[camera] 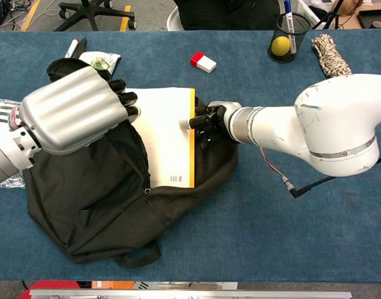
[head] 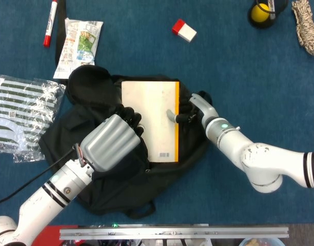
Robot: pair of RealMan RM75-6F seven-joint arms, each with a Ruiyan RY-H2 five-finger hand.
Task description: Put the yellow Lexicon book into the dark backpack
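The yellow Lexicon book (head: 149, 119) (camera: 167, 137) shows its pale back cover, a yellow spine on the right and a barcode near the bottom. It lies tilted over the mouth of the dark backpack (head: 95, 174) (camera: 97, 205). My right hand (head: 190, 108) (camera: 206, 119) pinches the book at its spine edge. My left hand (head: 112, 141) (camera: 75, 112) grips the backpack's fabric at the left side of the opening, with its dark fingertips at the book's left edge.
A red and white block (head: 184, 30) (camera: 203, 61) lies beyond the bag. A snack packet (head: 79, 43), a red marker (head: 49, 23) and a striped plastic bag (head: 21, 115) are at the left. A pen cup with a yellow ball (camera: 286, 37) and a rope coil (camera: 327, 55) stand at the far right.
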